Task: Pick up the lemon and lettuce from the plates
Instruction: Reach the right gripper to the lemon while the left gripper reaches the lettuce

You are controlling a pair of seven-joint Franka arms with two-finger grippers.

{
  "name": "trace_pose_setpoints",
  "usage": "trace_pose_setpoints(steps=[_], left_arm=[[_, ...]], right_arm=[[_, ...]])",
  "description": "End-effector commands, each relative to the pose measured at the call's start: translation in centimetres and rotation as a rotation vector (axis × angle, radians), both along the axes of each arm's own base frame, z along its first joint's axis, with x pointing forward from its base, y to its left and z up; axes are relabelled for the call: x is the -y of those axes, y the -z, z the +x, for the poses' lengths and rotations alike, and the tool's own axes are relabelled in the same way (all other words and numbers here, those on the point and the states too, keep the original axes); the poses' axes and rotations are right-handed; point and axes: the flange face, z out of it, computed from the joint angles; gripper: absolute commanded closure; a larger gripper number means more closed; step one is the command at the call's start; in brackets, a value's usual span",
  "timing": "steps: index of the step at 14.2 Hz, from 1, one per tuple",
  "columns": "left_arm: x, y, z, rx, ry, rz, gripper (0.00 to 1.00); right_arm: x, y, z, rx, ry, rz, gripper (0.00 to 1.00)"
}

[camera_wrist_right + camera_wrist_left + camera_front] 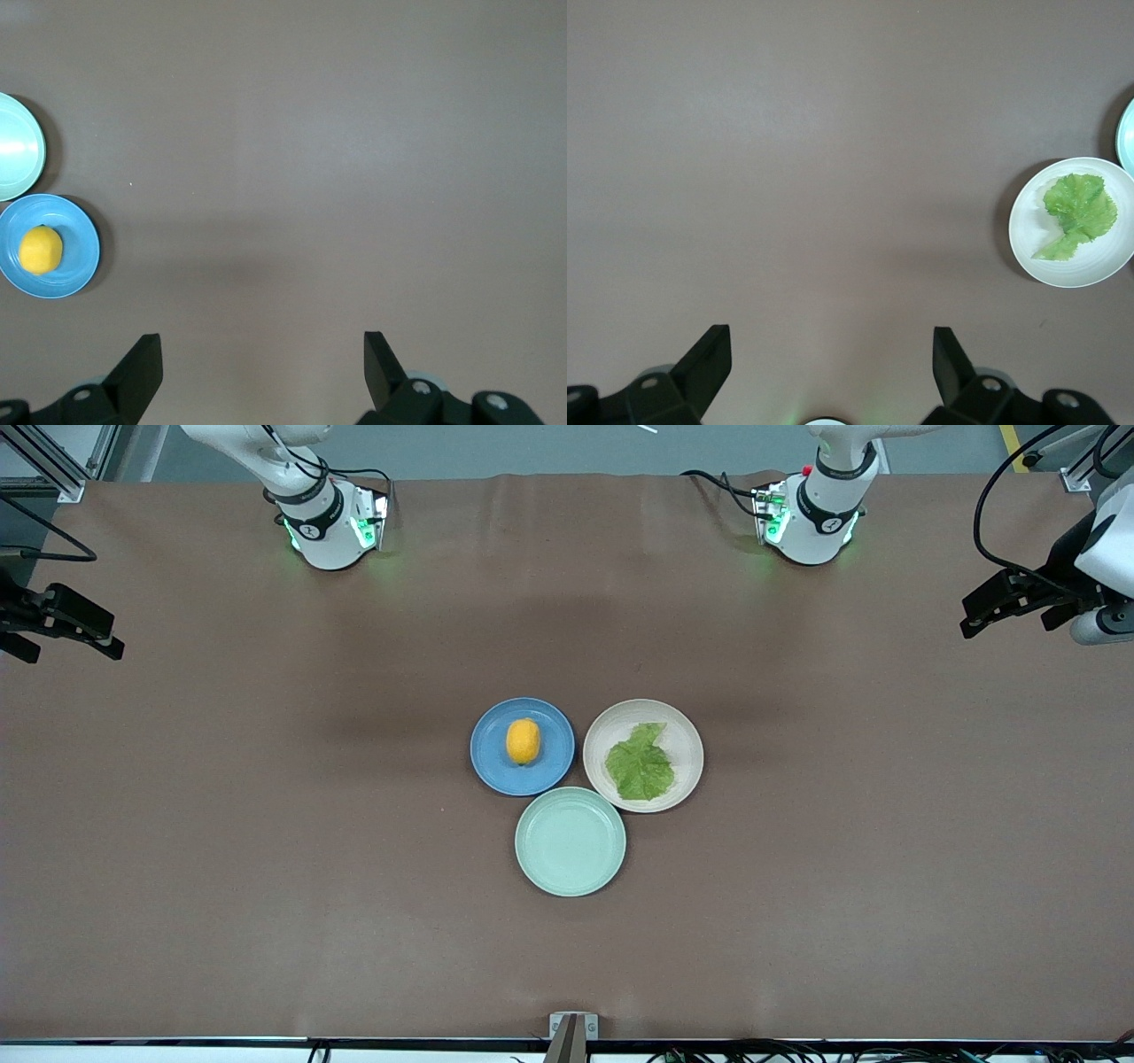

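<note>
Beside lemon (523, 741), lettuce (640, 763): mint plate (570, 841) touching both plates.

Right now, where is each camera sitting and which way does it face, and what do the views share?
Front view: high across the table, facing both arm bases; shows the blue plate with the lemon, the beige plate with the lettuce, the mint plate, and the left gripper and right gripper, each at its own end of the table.
Left wrist view: looks down past its open jaws at bare table, with the lettuce off to one side.
Right wrist view: the same, with the lemon.
Shared: both wrist views catch the mint plate's edge.
</note>
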Motion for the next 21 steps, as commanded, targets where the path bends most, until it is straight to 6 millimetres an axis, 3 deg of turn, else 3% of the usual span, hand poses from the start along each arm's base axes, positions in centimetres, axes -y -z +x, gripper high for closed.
trace_pose_setpoints(steps=[1, 3, 6, 7, 9, 10, 11, 13, 14, 15, 16, 19, 21], left_arm=[[-0.2, -0.7, 0.1, -0.004, -0.001, -0.003, 0.0], [-0.3, -1.2, 0.1, 0.007, -0.005, -0.002, 0.0], [-1.0, -0.8, 2.2, -0.013, -0.017, -0.01, 0.0], [-0.7, -0.4, 2.4, -0.025, -0.011, -0.01, 0.0], [0.6, 1.7, 3.3, -0.065, 0.004, -0.015, 0.0], [2.2, 2.3, 3.4, -0.075, 0.007, -0.021, 0.0], [2.9, 3.9, 4.2, -0.1, -0.044, -0.025, 0.0], [6.1, 6.5, 5.3, -0.126, -0.094, -0.022, 0.0], [7.6, 7.4, 5.6, -0.129, -0.123, -0.022, 0.0], [9.1, 8.8, 6.0, -0.14, -0.165, -0.021, 0.0], [10.4, 10.1, 6.2, -0.15, -0.211, -0.019, 0.0], [15.2, 14.6, 6.1, -0.137, -0.377, -0.024, 0.0], [18.3, 17.9, 5.7, -0.133, -0.499, -0.035, 0.0]], right_arm=[[0.3, -0.4, 0.2, -0.002, 0.001, -0.01, 0.0], [0.3, -0.4, 0.2, -0.002, 0.0, -0.008, 0.0], [-0.1, -0.4, 0.2, 0.0, -0.006, -0.002, 0.0], [-0.7, -0.4, 0.2, 0.0, -0.013, 0.006, 0.0], [-4.0, 0.1, 0.7, 0.001, -0.062, 0.007, 0.0], [-5.6, 0.8, 1.2, -0.002, -0.09, 0.007, 0.0], [-7.7, 2.1, 1.8, -0.017, -0.124, 0.006, 0.0], [-11.7, 3.6, 2.2, -0.027, -0.179, 0.007, 0.0], [-14.6, 5.4, 2.7, -0.035, -0.225, 0.005, 0.0], [-18.6, 7.7, 2.8, -0.067, -0.292, -0.017, 0.0], [-21.4, 9.2, 2.5, -0.09, -0.331, -0.023, 0.0], [-30.8, 15.3, 1.5, -0.133, -0.258, -0.032, 0.0], [-35.6, 20.8, 0.8, -0.134, -0.193, -0.034, 0.0]])
